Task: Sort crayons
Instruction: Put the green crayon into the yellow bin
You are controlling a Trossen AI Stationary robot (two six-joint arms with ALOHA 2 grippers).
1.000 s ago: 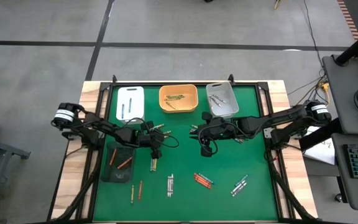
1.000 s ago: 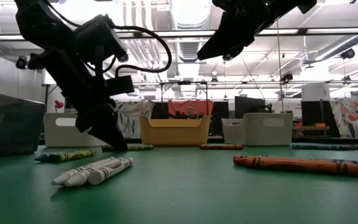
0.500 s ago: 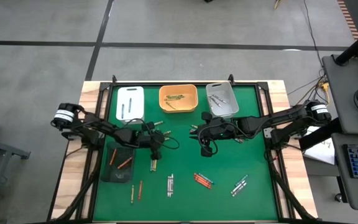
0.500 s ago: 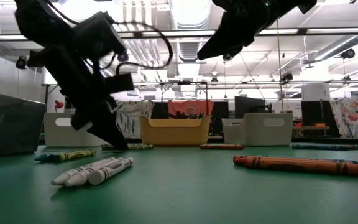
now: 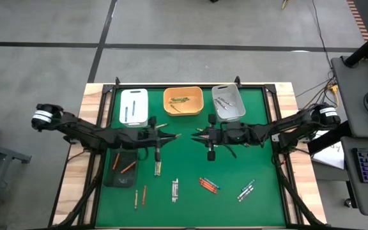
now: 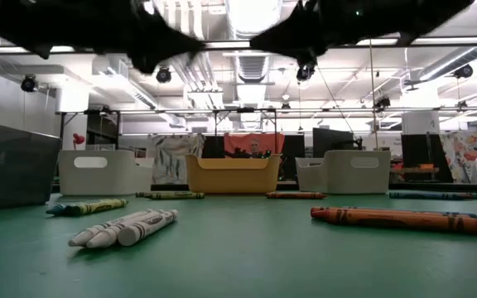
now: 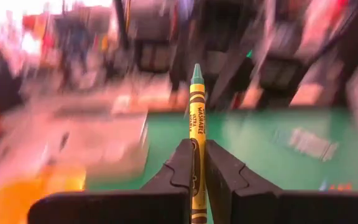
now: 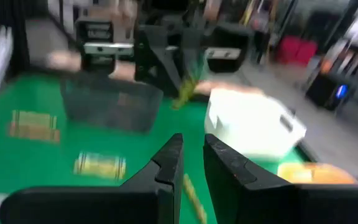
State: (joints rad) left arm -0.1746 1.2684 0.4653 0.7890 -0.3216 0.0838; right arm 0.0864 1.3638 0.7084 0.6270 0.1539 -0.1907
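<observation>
Presently, item one: left gripper (image 7: 197, 168), raised over the middle of the green counter (image 5: 190, 163), its two dark fingers (image 7: 180, 165) pressed shut on a yellow paper-wrapped crayon (image 7: 196, 118). That crayon stands between the fingers, its lower part clamped and its pointed tip projecting well beyond the fingertips.

Item two: right gripper (image 8: 190, 163), also lifted above mid-counter and facing the left one. Its fingers (image 8: 169, 163) stand slightly apart with a narrow gap; nothing lies in the gap.

Item three: loose crayons on the counter.
- a pair of red-orange crayons (image 5: 207, 185) at the near centre;
- a grey-white group (image 5: 175, 189) left of them, three lying side by side in the low view (image 6: 127, 228);
- another grey-white group (image 5: 246, 190) to the right;
- a yellow-olive pair (image 5: 157, 168) lying directly below the left gripper;
- two thin ones, yellow-green and red-orange, at the near left.

Item four: containers.
- a white rectangular tray (image 5: 133, 97), an orange bin (image 5: 183, 94) holding olive crayons, and a clear grey bin (image 5: 227, 92), along the far edge;
- a dark tray (image 5: 108, 176) at the left with red-orange crayons inside.
</observation>
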